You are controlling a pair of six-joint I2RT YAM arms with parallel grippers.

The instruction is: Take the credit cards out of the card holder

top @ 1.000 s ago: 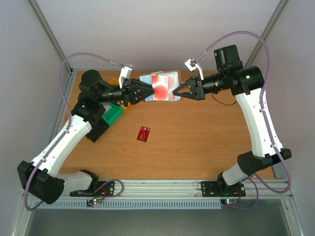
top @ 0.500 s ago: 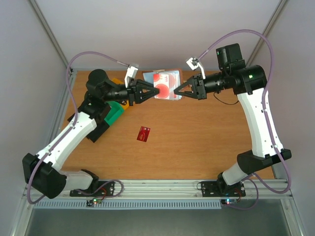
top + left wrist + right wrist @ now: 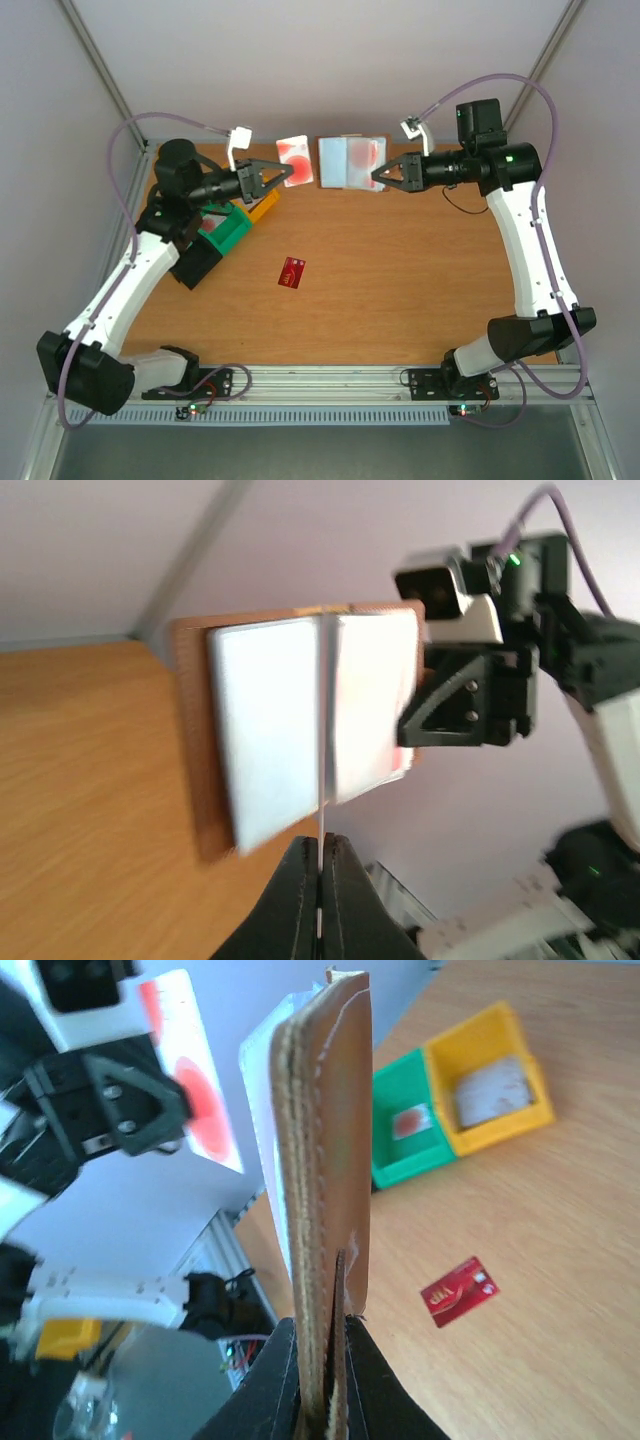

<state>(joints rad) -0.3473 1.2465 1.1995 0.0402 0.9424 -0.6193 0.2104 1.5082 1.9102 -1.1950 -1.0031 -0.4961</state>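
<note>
Card holder (image 3: 325, 1160) stitching: right wrist only

No writing is legible; markings on the red card (image 3: 292, 271) are too small.

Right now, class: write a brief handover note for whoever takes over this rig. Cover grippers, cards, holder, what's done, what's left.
Left gripper: shut on a card, in the air, clear of the holder.
Right gripper: shut on the open holder, held up.
A red card lies on the table.
Done: several cards out, one of them gripped.
Left: set down the gripped card; red shows inside the holder, perhaps another card to pull.
</note>
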